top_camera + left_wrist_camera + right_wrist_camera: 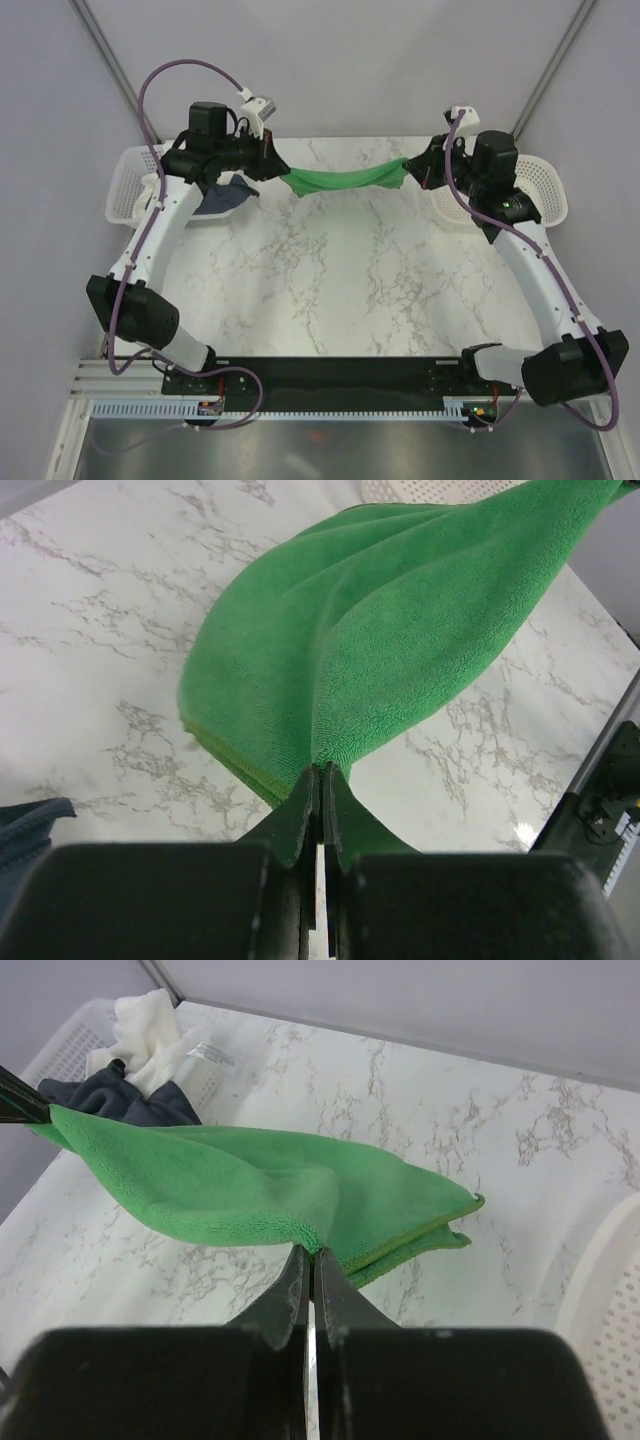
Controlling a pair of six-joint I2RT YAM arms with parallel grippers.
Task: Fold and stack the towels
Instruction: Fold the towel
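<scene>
The bright green towel (345,180) hangs stretched between both arms above the far part of the marble table (330,290). My left gripper (277,165) is shut on its left end (330,670); its jaws pinch the cloth edge in the left wrist view (320,770). At the other end, my right gripper (410,170) is shut on the towel's right end (250,1185), pinched at the tips (313,1250). A navy-blue towel (225,197) spills over the left basket's rim. In the right wrist view a cream-white towel (150,1025) lies in that basket beside the navy-blue towel (130,1100).
A white mesh basket (125,185) stands at the far left of the table under the left arm. Another white mesh basket (545,185) stands at the far right behind the right arm. Grey walls close in the back and sides.
</scene>
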